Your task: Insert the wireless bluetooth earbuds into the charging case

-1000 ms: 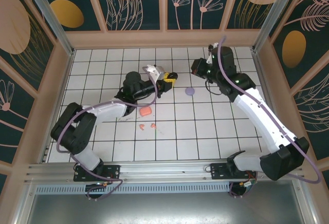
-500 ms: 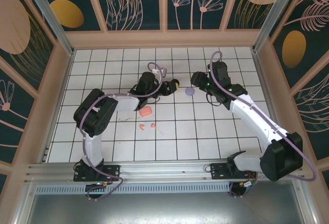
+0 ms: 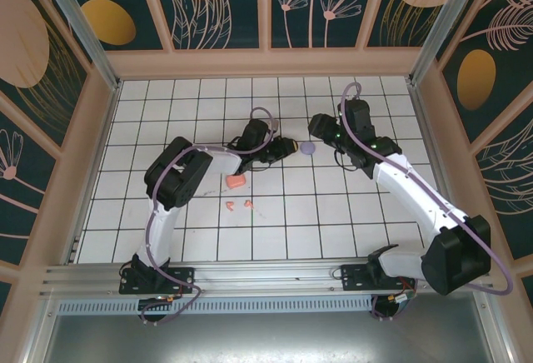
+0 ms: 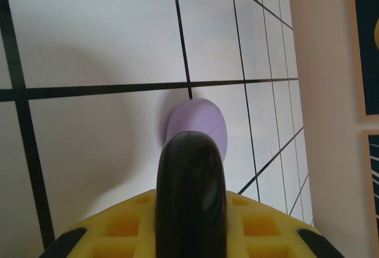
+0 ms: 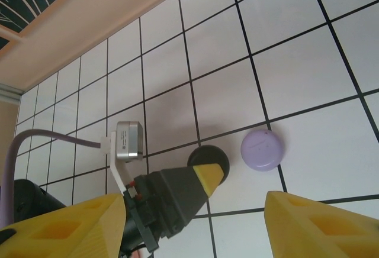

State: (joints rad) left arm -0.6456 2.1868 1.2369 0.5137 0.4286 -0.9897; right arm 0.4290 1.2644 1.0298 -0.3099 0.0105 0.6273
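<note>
Earbuds (image 3: 248,204) salmon, on white tiled floor (image 3: 333,213); left pincer (image 3: 279,148) grips black case (image 5: 207,153); right pincer (image 3: 318,127) spread.

White tiled floor (image 3: 333,213), black grid lines (image 3: 283,198), dark floral wall panels (image 3: 225,5), peach wooden frames (image 3: 263,5)

I can read no word, number or brand anywhere in my views. The round lavender case (image 5: 262,150) has a few faint specks on its lid that may be a mark, but they are too small to tell. The small silver box (image 5: 128,141) on my left arm shows no lettering I can read.
</note>
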